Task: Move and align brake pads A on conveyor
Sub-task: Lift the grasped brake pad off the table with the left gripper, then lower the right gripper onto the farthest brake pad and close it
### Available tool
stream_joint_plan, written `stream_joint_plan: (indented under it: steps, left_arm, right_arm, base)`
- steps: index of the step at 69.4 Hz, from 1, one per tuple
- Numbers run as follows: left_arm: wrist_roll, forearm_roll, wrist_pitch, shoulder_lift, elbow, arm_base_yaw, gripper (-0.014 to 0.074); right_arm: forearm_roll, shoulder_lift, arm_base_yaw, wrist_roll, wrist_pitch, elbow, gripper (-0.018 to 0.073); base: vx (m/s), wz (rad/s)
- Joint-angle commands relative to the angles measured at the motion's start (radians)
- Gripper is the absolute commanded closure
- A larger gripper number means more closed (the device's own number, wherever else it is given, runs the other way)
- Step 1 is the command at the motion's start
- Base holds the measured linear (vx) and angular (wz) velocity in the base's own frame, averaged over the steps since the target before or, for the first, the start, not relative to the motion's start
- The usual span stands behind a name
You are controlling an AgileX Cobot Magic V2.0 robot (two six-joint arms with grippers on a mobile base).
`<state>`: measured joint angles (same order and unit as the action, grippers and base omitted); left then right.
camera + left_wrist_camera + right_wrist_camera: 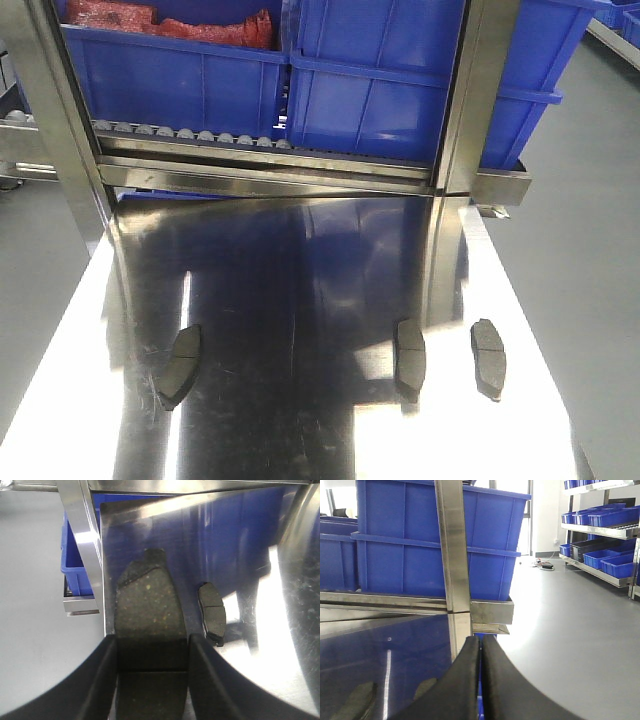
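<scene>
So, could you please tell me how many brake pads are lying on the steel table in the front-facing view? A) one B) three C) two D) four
B: three brake pads lie on the steel table. One is at the left, one is right of centre and one is further right.

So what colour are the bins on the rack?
The bins are bright blue, clearest in the right wrist view.

Smooth, curved, matte black jaws.
</scene>
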<state>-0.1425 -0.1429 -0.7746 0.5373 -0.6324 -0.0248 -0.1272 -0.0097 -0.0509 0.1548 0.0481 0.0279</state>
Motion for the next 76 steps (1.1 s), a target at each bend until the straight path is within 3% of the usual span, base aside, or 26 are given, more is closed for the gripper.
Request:
stream_joint_plan:
  steps: [1,39,57,76]
  left_arm:
    - [0.007,-0.017,0.079,0.004,-0.029,-0.005,0.0603]
    - [0.007,-0.017,0.079,0.004,-0.029,-0.005,0.0603]
    - [0.007,-0.017,0.079,0.004,-0.029,-0.005,0.0603]
    - [0.007,-0.017,0.079,0.004,-0.029,-0.005,0.0603]
  right_arm:
    - [-0.007,-0.013,-0.008,-0.005,-0.078,0.012,0.0571]
    - [-0.007,-0.013,-0.008,-0.005,-0.078,0.012,0.0571]
    - [0.0,-0.011,-0.008,0.0,-0.165,-0.02,0.0571]
    - [-0.002,0.217,-0.008,-0.001,-0.009,-0.242,0.0571]
  base:
    - [0.0,0.0]
    - [0.0,0.0]
    - [0.0,0.0]
    - [0.0,0.0]
